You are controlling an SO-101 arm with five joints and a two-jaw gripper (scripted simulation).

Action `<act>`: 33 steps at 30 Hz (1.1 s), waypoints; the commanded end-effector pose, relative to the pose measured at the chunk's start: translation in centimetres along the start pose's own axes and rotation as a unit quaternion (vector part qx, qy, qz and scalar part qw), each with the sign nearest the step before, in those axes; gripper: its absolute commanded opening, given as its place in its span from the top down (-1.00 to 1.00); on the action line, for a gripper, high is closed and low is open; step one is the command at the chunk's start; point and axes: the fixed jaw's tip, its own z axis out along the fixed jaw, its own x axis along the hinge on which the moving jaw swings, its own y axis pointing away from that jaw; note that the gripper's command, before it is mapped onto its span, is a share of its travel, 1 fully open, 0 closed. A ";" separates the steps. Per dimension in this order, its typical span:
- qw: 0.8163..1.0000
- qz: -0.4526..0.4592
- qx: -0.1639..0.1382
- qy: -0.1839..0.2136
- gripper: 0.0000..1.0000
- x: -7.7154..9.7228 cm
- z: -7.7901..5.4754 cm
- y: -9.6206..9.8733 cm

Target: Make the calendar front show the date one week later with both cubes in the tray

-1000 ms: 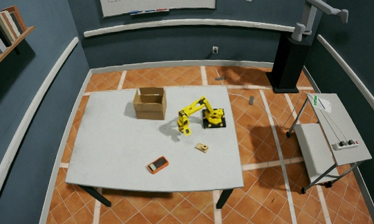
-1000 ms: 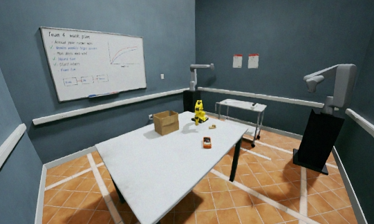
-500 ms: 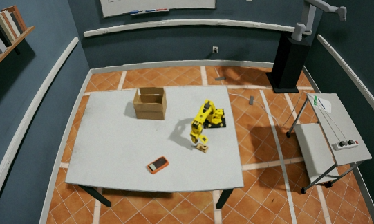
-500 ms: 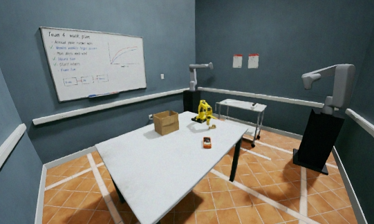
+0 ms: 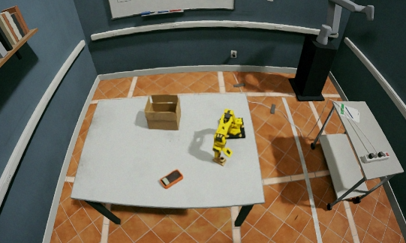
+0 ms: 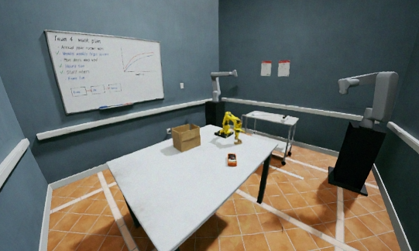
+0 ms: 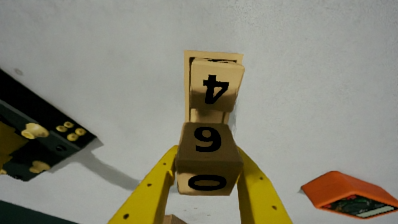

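Wrist view, read from nine o'clock across to three: the arm's black base plate (image 7: 47,142) sits at the left edge, then at centre the gripper (image 7: 207,187) has its two yellow jaws clamped on a wooden cube (image 7: 206,159), and at four o'clock lies an orange phone (image 7: 350,196). The held cube shows a face reading 6 or 9, depending on which way up it counts, and below it a face with 0. Just beyond it, at twelve o'clock, stands the calendar tray (image 7: 212,56) with the other cube (image 7: 215,87) in it, whose near face shows a 4 upside down from this camera. The task looks to be midway: one cube is out of the tray and in the grip, one seems seated, and the empty slot has yet to be filled. Which digit will face the front, and whether upright, I cannot tell yet; the date's month side is not readable here. What is left, as I judge it, is lowering the held cube flat into the free slot and letting go. In the top view the arm (image 5: 224,132) reaches from its base toward six o'clock, folded downward, with the wrist pointing steeply at the table (image 5: 136,165) directly over the tray.
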 end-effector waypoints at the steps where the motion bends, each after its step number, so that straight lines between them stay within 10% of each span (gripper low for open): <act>1: 1.000 -0.001 0.007 -0.002 1.00 -0.3 -0.3 -0.1; 33: 1.000 -0.001 0.020 -0.005 1.00 -0.5 -0.9 -0.4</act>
